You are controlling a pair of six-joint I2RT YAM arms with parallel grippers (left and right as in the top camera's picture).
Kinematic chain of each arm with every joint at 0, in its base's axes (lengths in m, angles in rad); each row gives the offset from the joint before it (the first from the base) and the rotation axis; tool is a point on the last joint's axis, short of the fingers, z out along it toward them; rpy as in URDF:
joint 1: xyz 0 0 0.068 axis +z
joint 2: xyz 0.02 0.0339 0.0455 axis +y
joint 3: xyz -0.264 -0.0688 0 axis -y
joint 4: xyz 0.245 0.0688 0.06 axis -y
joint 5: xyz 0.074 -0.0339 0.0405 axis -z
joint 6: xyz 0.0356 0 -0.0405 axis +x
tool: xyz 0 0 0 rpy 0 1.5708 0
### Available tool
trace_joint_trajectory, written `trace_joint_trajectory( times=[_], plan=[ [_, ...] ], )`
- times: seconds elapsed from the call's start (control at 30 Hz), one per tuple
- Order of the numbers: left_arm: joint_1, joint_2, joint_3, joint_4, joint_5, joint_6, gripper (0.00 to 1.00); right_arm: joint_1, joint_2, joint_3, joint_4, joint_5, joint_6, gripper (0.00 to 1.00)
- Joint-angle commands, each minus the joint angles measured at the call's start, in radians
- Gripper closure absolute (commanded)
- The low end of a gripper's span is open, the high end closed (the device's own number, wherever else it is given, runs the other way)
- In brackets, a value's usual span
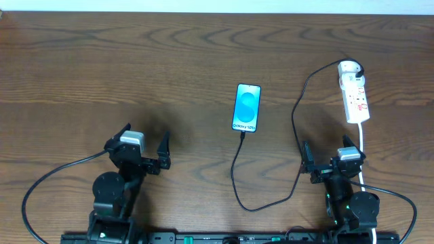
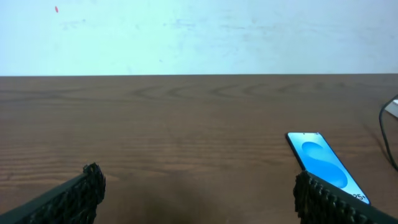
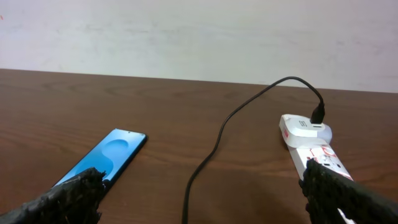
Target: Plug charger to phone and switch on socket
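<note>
Only overhead: charger (image 1: 232, 169) against phone (image 1: 247, 108).

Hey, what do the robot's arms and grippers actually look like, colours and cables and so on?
Both arms are black with a pale grey block at the wrist. The left gripper and right gripper each have two black fingers with rough, knobbly pads. A black cable loops out from each wrist.

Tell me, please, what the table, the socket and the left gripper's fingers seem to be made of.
The table looks like wood or wood-grain laminate, dark brown and matt: grain lines run across it. The socket seems smooth white plastic, judging by its moulded rounded end. The fingers of the left gripper look like black rubber or foam, going by their rough, knobbly surface.
</note>
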Motion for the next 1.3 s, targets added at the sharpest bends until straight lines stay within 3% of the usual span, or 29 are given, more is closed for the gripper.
trace_joint_trajectory(
  times=[0.0, 0.93, 1.27],
  plan=[
    [0.005, -0.034, -0.019, 0.006, -0.013, -0.016, 0.02, 0.008, -0.006, -0.002, -0.005, 0.01, 0.013, 0.01],
    [0.011, -0.288, -0.165, 0.014, -0.092, -0.054, 0.02, 0.008, -0.006, -0.002, -0.005, 0.01, 0.013, 0.01],
    [0.032, -0.338, -0.169, -0.055, -0.108, -0.054, 0.02, 0.008, -0.006, -0.002, -0.005, 0.01, 0.013, 0.01]
  ],
)
